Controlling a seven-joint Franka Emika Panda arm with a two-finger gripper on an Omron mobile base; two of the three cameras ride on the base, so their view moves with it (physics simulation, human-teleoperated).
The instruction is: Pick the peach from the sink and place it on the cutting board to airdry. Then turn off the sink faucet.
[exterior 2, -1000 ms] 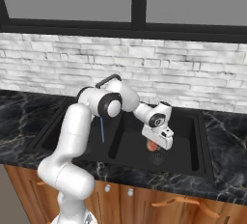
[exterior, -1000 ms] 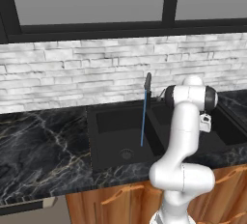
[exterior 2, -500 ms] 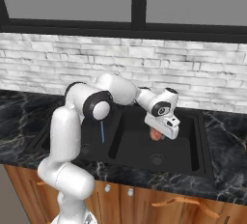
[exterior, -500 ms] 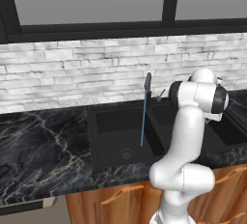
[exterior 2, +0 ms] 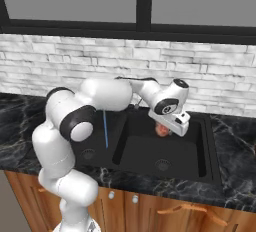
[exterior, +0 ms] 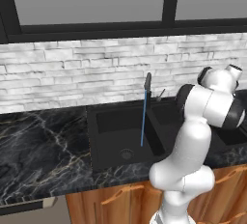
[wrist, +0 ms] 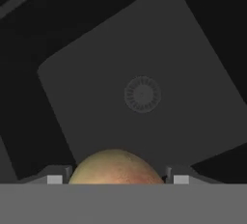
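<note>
— Above the right basin of the sink (exterior 2: 212,146), what was the gripper (exterior 2: 164,130) carrying?

— The peach (exterior 2: 162,130). It sat pinched between the two fingers, lifted clear of the basin floor, under the white hand of the arm (exterior 2: 107,96).

— How did the fruit look?

— Small and round. From the right base camera it read as a dull orange-red ball tucked under the hand. From the hand camera the peach (wrist: 115,167) showed as a domed top, yellowish-olive on one side and blushing red-orange with fine mottling on the other, its lower half hidden behind the grey body of the gripper.

— And the fingers?

— One small dark fingertip (wrist: 55,175) sat close on each side of the fruit, so the jaws were narrowed onto it, not wide.

— What lay beneath it?

— The matte black basin floor with its round ribbed drain (wrist: 142,94) well below the fruit.

— Was the water running?

— Yes. A thin blue stream (exterior: 143,118) fell from the sink faucet (exterior: 147,81) into the left basin, near that basin's own drain (exterior: 126,154). The faucet's thin lever (exterior: 160,94) stood just beside the spout, tilted upward.

— Anything around the sink?

— Black marbled counter (exterior: 38,146) on both sides and a white brick backsplash (exterior: 77,76) behind.
</note>
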